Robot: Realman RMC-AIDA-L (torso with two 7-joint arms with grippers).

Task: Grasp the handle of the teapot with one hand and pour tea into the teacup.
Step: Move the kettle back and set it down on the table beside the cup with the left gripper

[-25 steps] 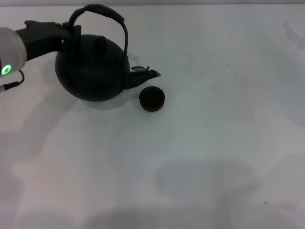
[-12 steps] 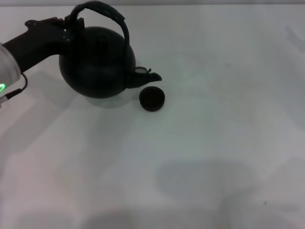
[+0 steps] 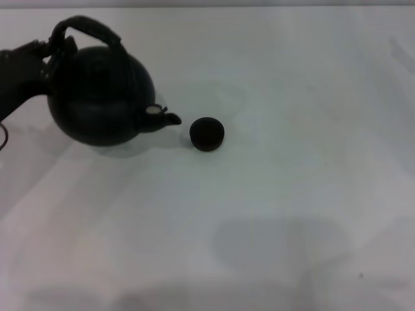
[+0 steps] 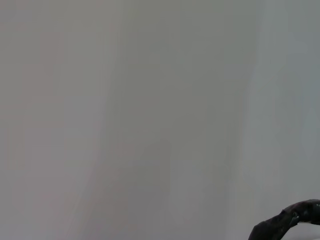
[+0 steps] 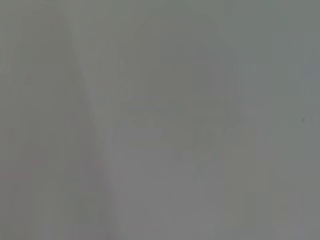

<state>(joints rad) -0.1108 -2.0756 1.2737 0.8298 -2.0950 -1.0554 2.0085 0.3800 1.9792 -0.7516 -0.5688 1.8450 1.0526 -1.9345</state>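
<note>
White table [image 3: 292, 194]: left gripper [image 3: 48, 55] clamps teapot [image 3: 100, 97] handle [image 3: 87, 29] beside teacup [image 3: 207, 133]; wrist views miss the teacup

Head view: high, looking forward and down over the desk [image 3: 272, 214].
Left wrist view: close over bare desk; dark handle [image 4: 287, 225] at frame edge.
Right wrist view: close, facing plain desk surface only.
Shared: desk surface.

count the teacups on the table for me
1. The teacup stands on the white table, just off the spout tip of the teapot, apart from it. Nothing seems to hide another.
</note>
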